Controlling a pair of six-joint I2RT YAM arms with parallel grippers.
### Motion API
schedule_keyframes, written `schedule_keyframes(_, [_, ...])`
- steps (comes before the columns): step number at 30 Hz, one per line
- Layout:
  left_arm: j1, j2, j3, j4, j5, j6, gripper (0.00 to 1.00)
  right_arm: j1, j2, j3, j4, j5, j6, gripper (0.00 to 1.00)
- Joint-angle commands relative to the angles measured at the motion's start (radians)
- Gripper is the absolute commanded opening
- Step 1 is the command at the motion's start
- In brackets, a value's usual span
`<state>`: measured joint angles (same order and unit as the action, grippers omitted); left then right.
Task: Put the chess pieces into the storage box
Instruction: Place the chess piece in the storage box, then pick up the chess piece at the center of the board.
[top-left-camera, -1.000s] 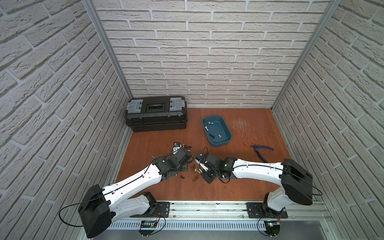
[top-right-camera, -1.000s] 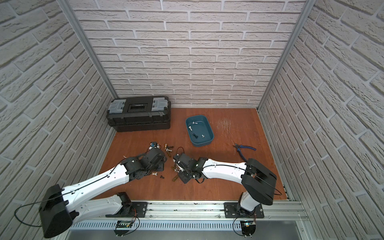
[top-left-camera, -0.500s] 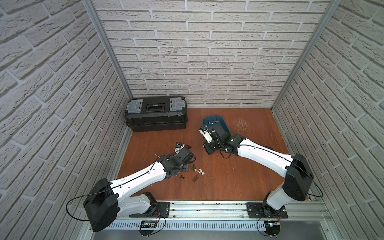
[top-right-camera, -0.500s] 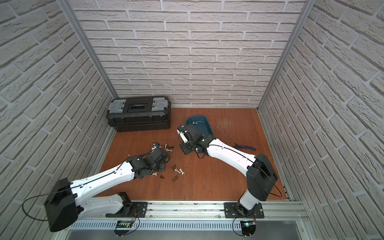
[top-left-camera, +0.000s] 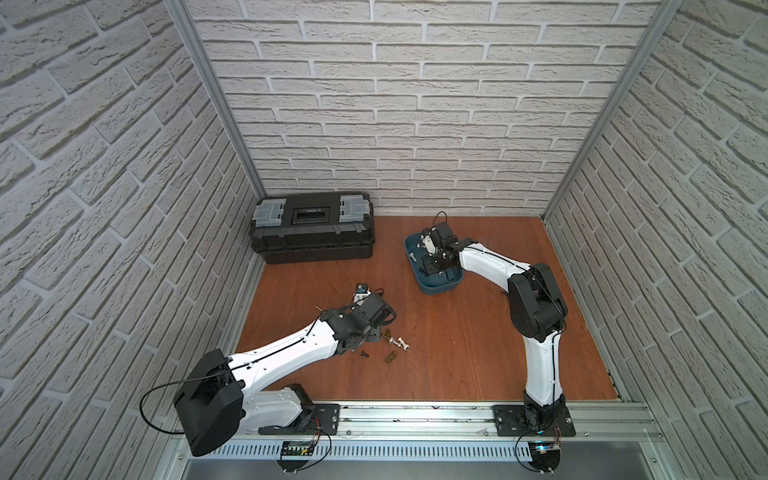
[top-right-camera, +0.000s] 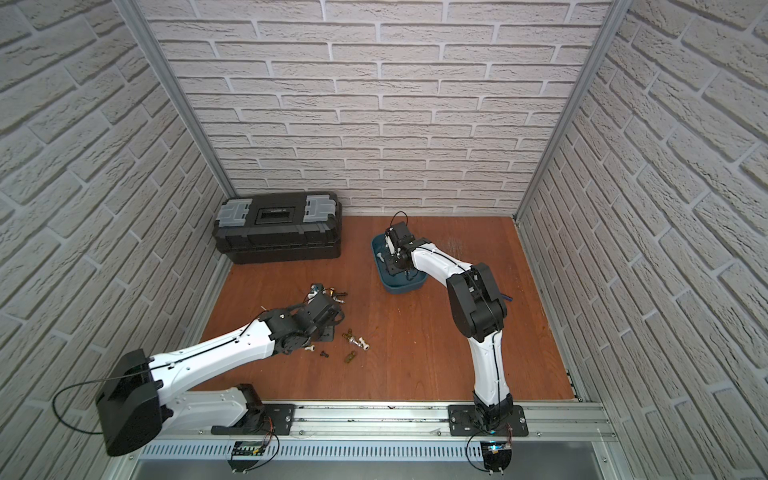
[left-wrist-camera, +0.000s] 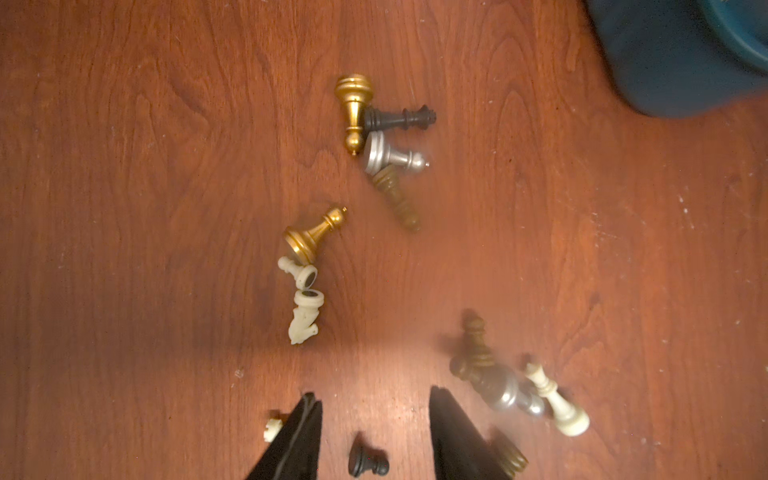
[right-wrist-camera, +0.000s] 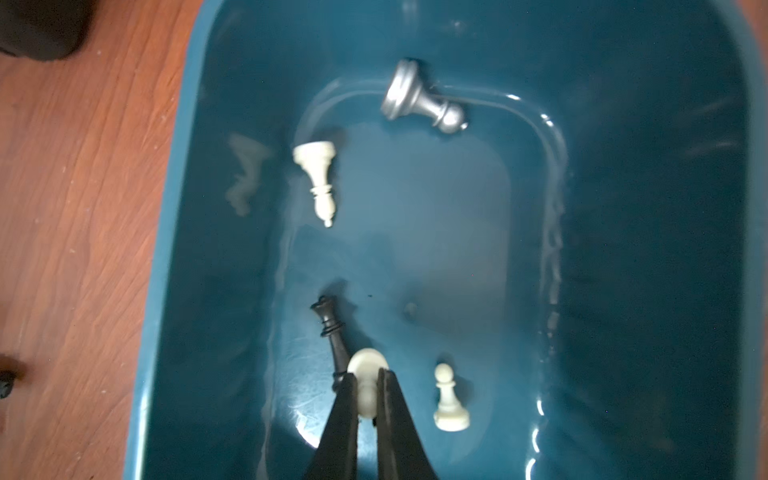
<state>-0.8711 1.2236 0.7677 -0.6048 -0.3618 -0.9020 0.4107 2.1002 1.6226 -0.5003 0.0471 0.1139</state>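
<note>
Top views: storage box (top-left-camera: 440, 289) right of centre, right gripper (top-left-camera: 434, 266) down inside it; loose chess pieces (top-left-camera: 399, 343) lower centre.
Left wrist: left gripper (left-wrist-camera: 374, 415) jaws half apart, empty; black pawn (left-wrist-camera: 368, 459) lies between them.
Right wrist: right gripper pinched on white piece (right-wrist-camera: 365, 365), over box floor; four more pieces lying there.

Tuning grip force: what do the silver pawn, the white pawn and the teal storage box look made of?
The silver pawn looks like metal or metallised plastic: satin grey with bright highlights. The white pawn is likely plastic: matte cream, no glints. The storage box looks like glossy moulded plastic: rounded corners, reflections on its walls.
</note>
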Motion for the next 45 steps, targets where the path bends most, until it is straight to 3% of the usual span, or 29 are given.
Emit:
schedule_keyframes(1, [-0.007, 0.014, 0.033, -0.004, -0.016, -0.002, 0.49, 0.002, -0.015, 0.043, -0.039, -0.012, -0.02, 0.25])
schedule_keyframes(10, [-0.053, 0.024, 0.058, -0.044, -0.008, -0.034, 0.52, 0.035, -0.365, -0.194, -0.012, -0.072, 0.041, 0.32])
schedule_keyframes(14, [-0.074, 0.022, 0.053, -0.027, -0.017, -0.055, 0.52, 0.153, -0.534, -0.389, 0.025, -0.116, 0.067, 0.32])
schedule_keyframes(19, [-0.078, 0.014, 0.019, 0.03, -0.02, -0.086, 0.51, 0.307, -0.626, -0.572, 0.06, -0.126, 0.108, 0.32])
schedule_keyframes(27, [-0.111, 0.017, -0.021, 0.043, 0.031, -0.118, 0.5, 0.361, -0.636, -0.725, 0.146, -0.22, 0.119, 0.32])
schedule_keyframes(45, [-0.108, -0.038, -0.05, -0.03, -0.029, -0.121, 0.51, 0.494, -0.455, -0.681, 0.17, -0.146, 0.118, 0.41])
